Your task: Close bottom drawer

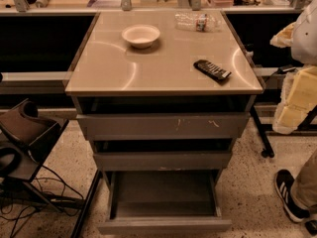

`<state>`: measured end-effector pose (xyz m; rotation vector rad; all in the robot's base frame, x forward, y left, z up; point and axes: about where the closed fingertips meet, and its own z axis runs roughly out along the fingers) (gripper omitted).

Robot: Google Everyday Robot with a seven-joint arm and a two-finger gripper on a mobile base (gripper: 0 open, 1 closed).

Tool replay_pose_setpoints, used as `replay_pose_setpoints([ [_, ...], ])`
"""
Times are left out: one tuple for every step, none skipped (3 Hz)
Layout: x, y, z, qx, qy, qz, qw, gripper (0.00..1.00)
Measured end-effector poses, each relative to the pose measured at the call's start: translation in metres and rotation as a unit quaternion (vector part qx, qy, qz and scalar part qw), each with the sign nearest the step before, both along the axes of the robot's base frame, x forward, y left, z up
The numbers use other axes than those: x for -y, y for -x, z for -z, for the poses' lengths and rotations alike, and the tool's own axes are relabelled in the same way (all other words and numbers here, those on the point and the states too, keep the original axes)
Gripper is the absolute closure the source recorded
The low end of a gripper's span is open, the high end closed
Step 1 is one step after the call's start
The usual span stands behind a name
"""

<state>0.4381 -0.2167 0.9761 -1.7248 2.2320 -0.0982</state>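
The bottom drawer [163, 225] of the beige-topped cabinet [163, 78] stands pulled far out toward me. Its shallow grey tray [163, 190] shows bare, with nothing in it, and its plain grey front is near the lower edge of the view. Above it the middle grey drawer [162, 160] and the wider top drawer [162, 126], which has pale scratches, each stick out a little. My gripper shows open at the right edge of the camera view.
On the cabinet top are a white bowl [141, 35], a lying plastic bottle [197, 21] and a black flat object [212, 70]. A person's leg and shoe [290, 195] stand at the right. A dark stand with cables [25, 143] is at the left.
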Motion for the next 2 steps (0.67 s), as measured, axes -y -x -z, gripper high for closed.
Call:
replay_pose_setpoints([
  [0.0,0.0,0.0,0.0,0.0,0.0,1.0,0.0],
  [-0.003,0.001,0.024,0.001,-0.002,-0.004,1.0,0.0],
])
